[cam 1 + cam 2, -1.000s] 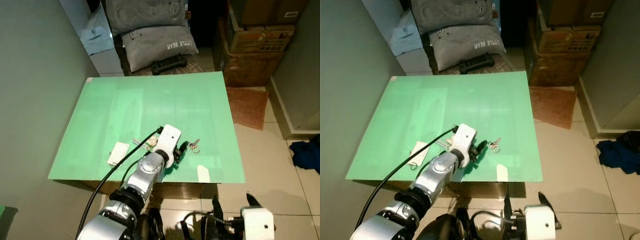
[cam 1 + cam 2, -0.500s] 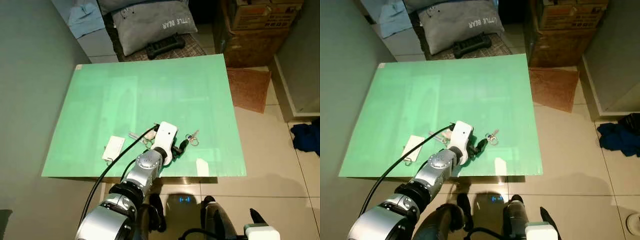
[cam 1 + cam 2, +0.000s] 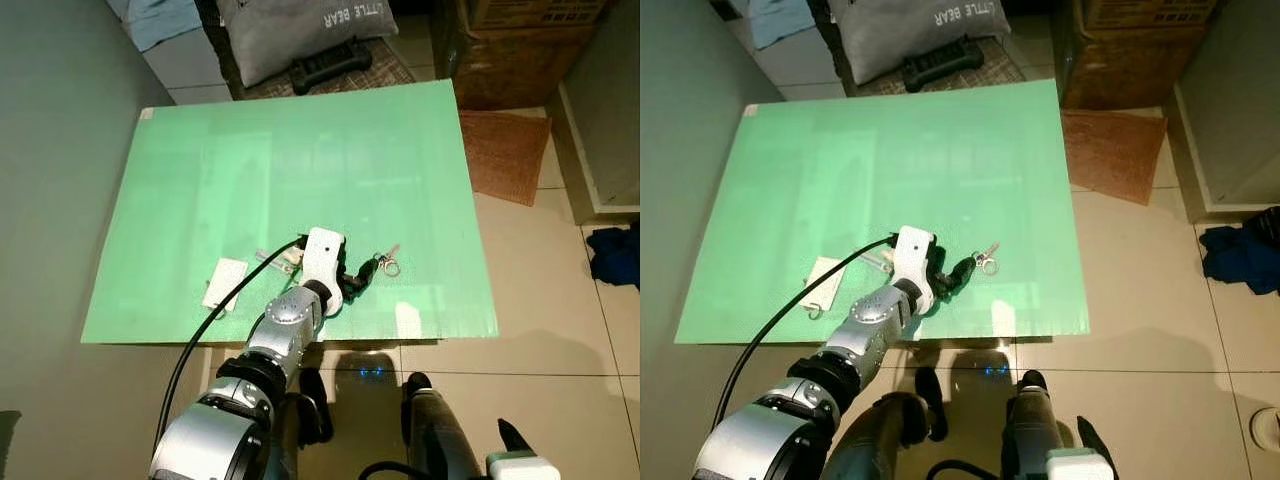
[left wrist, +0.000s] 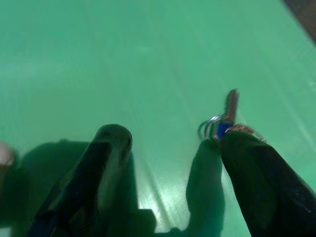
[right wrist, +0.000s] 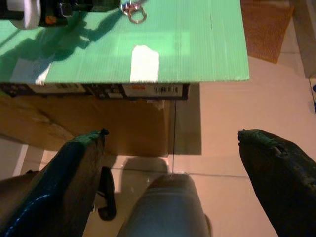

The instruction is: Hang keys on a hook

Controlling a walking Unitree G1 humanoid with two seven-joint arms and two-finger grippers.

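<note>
Far behind the jaws on the left, a white tag (image 3: 223, 283) near the edge of the green table (image 3: 300, 160), a small hook at its near end. Closer in, behind the wrist, a clutter of small metal bits (image 3: 277, 259), too small to tell apart.

Left gripper (image 3: 357, 279) low over the table, jaws spread wide, one finger (image 4: 106, 148) well clear of the keys (image 3: 385, 263), the other finger (image 4: 256, 163) just beside them, seemingly touching the blue-tagged part. Keys just ahead of and to the right of the tips, flat on the green, ring toward the jaws, a key blade pointing away.

Likely handling: light, stiff metal, loose and jangly on the ring, apt to skid on the smooth sheet under a sideways nudge. Best grip probably across the ring or the blue head, so the rest dangles free for a hook.

Nearer than the keys, a white patch (image 3: 406, 320) at the table's near edge. Right gripper (image 5: 173, 163) idle below the table edge, over the tiled floor (image 5: 222, 123), jaws spread, nothing between them.
</note>
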